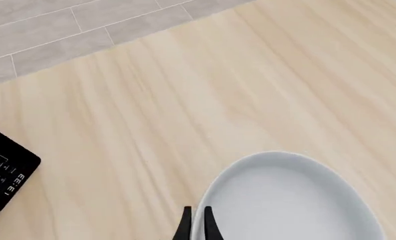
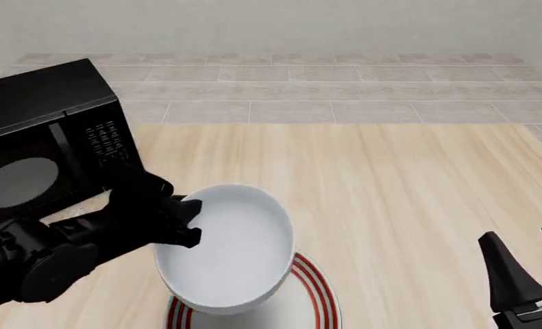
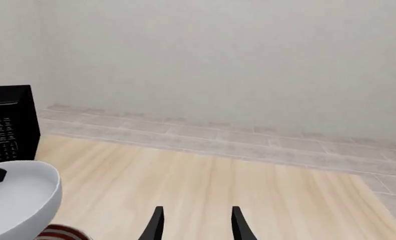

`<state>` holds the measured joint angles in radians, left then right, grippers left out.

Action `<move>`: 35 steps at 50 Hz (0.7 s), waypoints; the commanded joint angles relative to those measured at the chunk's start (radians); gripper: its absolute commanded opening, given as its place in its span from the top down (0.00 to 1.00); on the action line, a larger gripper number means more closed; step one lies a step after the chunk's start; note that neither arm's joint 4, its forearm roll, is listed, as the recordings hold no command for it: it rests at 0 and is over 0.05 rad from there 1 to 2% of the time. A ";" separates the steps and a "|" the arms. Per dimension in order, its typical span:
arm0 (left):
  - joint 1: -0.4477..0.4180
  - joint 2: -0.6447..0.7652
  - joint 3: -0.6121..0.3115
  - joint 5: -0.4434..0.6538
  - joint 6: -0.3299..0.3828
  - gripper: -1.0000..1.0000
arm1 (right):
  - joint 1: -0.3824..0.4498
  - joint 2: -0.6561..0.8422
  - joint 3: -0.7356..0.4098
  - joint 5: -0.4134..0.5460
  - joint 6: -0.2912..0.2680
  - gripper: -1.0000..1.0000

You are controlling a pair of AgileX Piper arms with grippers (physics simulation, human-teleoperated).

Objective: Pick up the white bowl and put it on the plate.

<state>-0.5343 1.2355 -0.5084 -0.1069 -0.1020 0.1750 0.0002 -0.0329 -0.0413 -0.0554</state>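
The white bowl (image 2: 229,250) is held tilted just above the plate (image 2: 312,305), whose red rings show under it near the table's front edge. My left gripper (image 2: 190,226) is shut on the bowl's left rim. In the left wrist view the two fingertips (image 1: 210,226) pinch the rim of the bowl (image 1: 291,205). My right gripper (image 2: 527,264) is open and empty at the front right, well apart from the bowl. In the right wrist view my right gripper (image 3: 196,220) points over the table, with the bowl (image 3: 17,200) and a bit of the plate (image 3: 61,233) showing.
A black microwave (image 2: 42,144) stands at the back left of the wooden table (image 2: 417,192); it also shows in the left wrist view (image 1: 4,175) and the right wrist view (image 3: 7,125). A tiled strip and wall lie beyond the table's far edge.
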 commanded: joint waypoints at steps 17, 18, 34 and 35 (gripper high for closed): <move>-0.104 0.180 0.058 -0.181 -0.009 1.00 | 0.000 0.000 -0.089 0.078 -0.010 0.00; -0.114 0.189 0.059 -0.187 -0.014 1.00 | 0.000 0.000 -0.087 0.076 -0.010 0.00; -0.157 0.256 0.081 -0.248 -0.028 1.00 | -0.001 0.000 -0.089 0.081 -0.013 0.00; -0.159 0.260 0.081 -0.250 -0.032 1.00 | -0.001 0.000 -0.087 0.080 -0.013 0.00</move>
<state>-0.6715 1.4544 -0.4316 -0.3199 -0.1248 0.1750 0.0001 -0.1195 0.0361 -0.0676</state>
